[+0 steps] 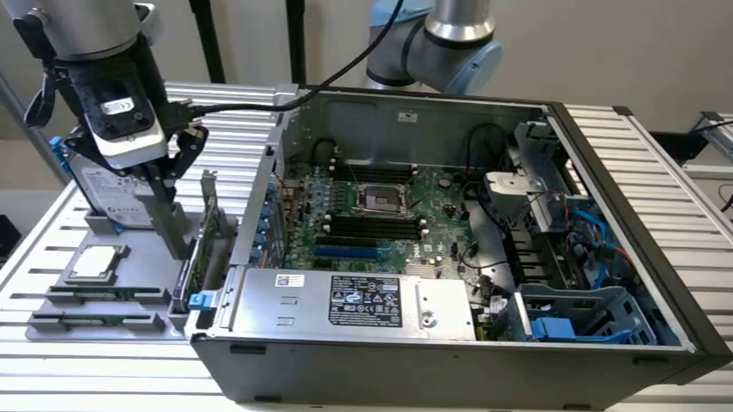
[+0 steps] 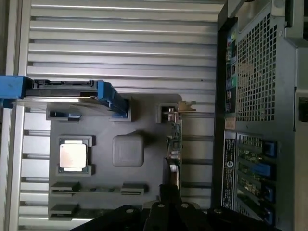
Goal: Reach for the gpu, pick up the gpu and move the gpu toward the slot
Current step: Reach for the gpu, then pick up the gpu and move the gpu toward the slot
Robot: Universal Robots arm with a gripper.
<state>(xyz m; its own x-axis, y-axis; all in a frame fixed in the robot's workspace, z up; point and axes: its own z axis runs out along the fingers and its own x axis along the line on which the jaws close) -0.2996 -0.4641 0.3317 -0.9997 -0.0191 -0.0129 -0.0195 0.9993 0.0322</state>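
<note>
**Closed hand poised above the parts holder, gpu standing in its slot**

In the exterior view, the arm's hand [image 1: 172, 176] hung over the grey holder [image 1: 51, 330] at that view's left. Its fingers were clenched together and nothing could be seen gripped between them. The gpu [image 1: 206, 240] stood on edge in the holder, metal bracket uppermost. It sat along the side of the holder nearest the open computer case [image 1: 458, 360], and the hand was just beside its upper end.

In the wrist view, the dark tip of the hand [image 2: 168, 192] lined up with one end of the gpu [image 2: 174, 139], which showed edge-on as a thin green strip. Whether the two touched could not be told.

The holder [image 2: 144, 120] also carried a hard drive [image 2: 62, 94] with blue rails, a processor chip [image 2: 73, 155] and two memory sticks [image 2: 98, 188]. Holder and case both rested on the slatted tabletop [image 1: 675, 172]. Inside the case lay the green motherboard [image 1: 378, 215].
</note>
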